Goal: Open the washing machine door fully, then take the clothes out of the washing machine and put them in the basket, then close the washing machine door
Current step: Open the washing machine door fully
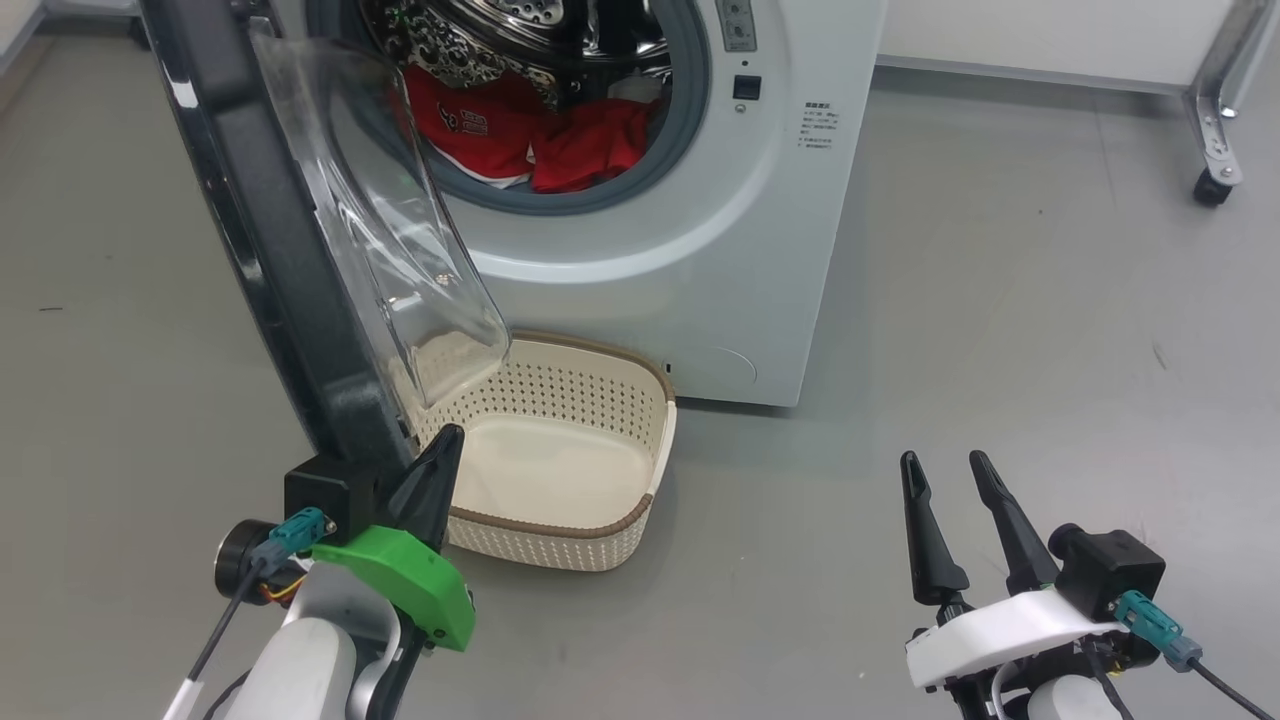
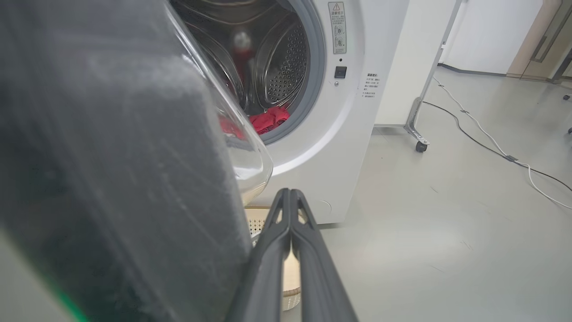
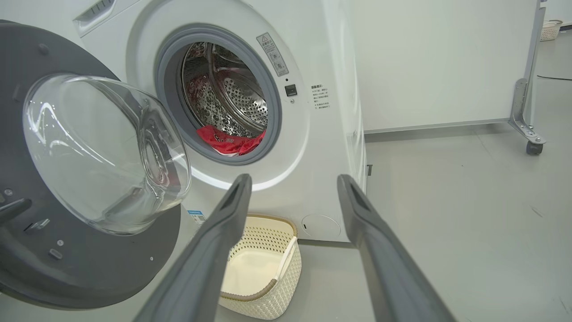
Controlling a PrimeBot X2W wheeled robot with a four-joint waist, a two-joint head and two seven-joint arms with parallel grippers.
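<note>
Black-rimmed glass-bowl door (image 1: pixel 270 230) stands open; red fabric clothes (image 1: pixel 590 145) not yet out of steel drum (image 1: pixel 455 45); cream perforated basket (image 1: pixel 570 390) empty. Left gripper (image 2: pixel 289 193) pressed closed, right gripper (image 1: pixel 943 460) spread, both empty.

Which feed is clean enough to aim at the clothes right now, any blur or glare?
Left wrist view: the door looms close and blurred over the left half. Head view: sharp, clothes clear, streaky reflections on the door's glass. Right wrist view: sharp and evenly lit, clothes unobstructed; best pick.

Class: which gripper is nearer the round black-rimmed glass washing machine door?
Left. The left gripper sits beside the door, at its lower rim; the right gripper hangs far to its right.
</note>
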